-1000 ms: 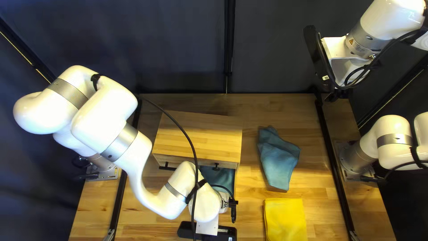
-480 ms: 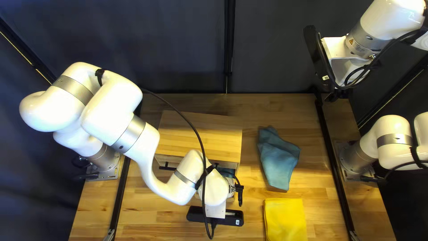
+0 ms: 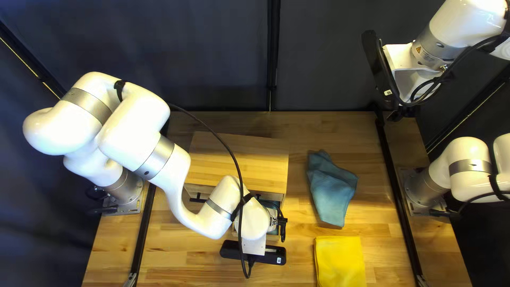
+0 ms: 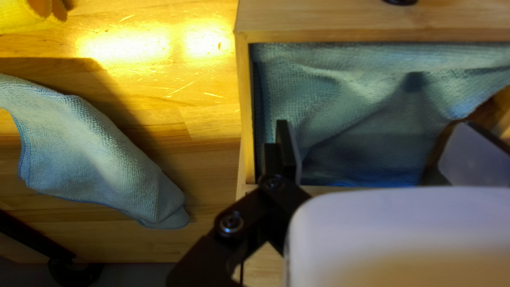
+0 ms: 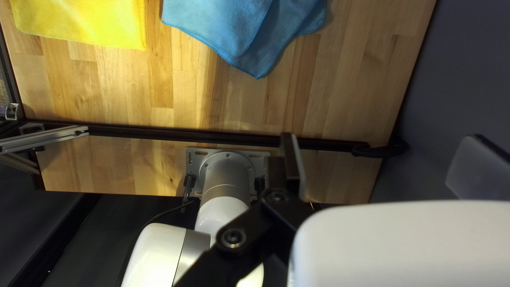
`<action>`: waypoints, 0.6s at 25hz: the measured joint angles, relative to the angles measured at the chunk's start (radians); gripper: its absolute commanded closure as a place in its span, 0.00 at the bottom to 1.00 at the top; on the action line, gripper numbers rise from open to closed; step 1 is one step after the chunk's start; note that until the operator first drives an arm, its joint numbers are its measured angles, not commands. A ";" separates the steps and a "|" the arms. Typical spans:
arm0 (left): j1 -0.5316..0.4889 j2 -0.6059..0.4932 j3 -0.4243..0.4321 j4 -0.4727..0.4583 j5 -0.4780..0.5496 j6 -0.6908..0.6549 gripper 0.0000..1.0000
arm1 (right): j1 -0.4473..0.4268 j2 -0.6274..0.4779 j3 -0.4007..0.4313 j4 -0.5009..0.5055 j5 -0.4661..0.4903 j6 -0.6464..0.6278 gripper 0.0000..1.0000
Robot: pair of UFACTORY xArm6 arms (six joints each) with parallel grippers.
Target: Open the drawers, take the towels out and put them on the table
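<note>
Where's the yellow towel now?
The yellow towel lies at the near edge of the table, right of centre in the top left view, just nearer than the crumpled blue towel.

Left arm, right arm: glossy white rounded links, silver joint bands noted. Black cable strapped along left arm. Left end effector links black, screwed.

Top left cam: above table, near edge, slanting down. Left wrist: close over open drawer. Right wrist: high, prob. straight down. All share blue towel.
</note>
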 measured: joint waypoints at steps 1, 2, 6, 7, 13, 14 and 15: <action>0.002 -0.005 0.007 0.001 -0.002 0.001 0.00 | 0.000 0.000 0.000 0.000 0.000 0.000 0.00; 0.005 -0.008 0.012 0.002 -0.005 0.003 0.00 | 0.000 0.000 0.000 0.000 0.000 0.000 0.00; 0.013 -0.004 0.021 0.005 -0.016 0.008 0.00 | 0.000 0.000 0.000 0.000 0.000 0.000 0.00; 0.014 -0.005 0.023 0.006 -0.019 0.009 0.00 | 0.000 0.000 0.000 0.000 0.000 0.000 0.00; 0.023 0.007 0.028 0.017 -0.037 0.006 0.00 | 0.000 0.000 0.000 0.000 0.000 0.000 0.00; 0.024 0.009 0.028 0.019 -0.040 0.006 0.00 | 0.000 0.000 0.000 0.000 0.000 0.000 0.00; 0.024 0.011 0.028 0.020 -0.042 0.006 0.00 | 0.000 0.000 0.000 0.000 0.000 0.000 0.00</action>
